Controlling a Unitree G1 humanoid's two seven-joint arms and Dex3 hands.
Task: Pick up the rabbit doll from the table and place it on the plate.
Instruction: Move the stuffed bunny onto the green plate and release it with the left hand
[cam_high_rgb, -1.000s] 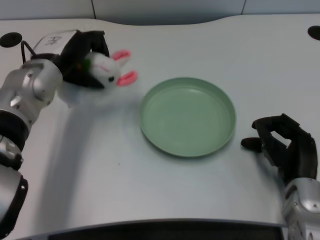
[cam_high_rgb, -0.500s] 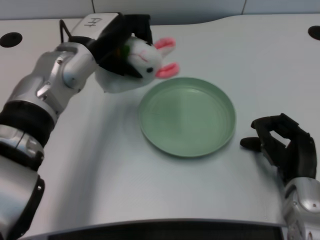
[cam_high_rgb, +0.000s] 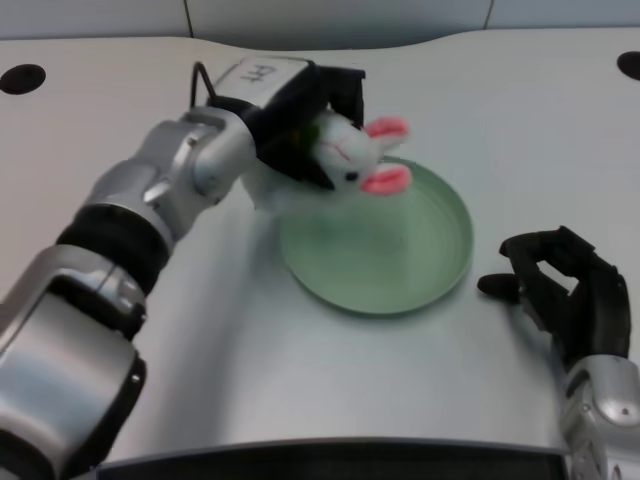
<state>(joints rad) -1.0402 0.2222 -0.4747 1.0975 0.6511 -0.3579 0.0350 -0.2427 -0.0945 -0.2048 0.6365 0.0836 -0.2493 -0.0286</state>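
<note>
My left hand grips the white rabbit doll, whose pink ears point right. The doll hangs in the air over the far left part of the green plate, which lies on the white table at the middle of the head view. The doll's body is partly hidden by my black fingers. My silver left forearm stretches in from the lower left.
My right hand rests on the table just right of the plate. Two dark round holes sit at the table's far corners. The table's near edge runs along the bottom.
My left hand has carried the rabbit doll rightward, from left of the plate to above the plate's far left rim. The plate and my right hand have stayed put.
</note>
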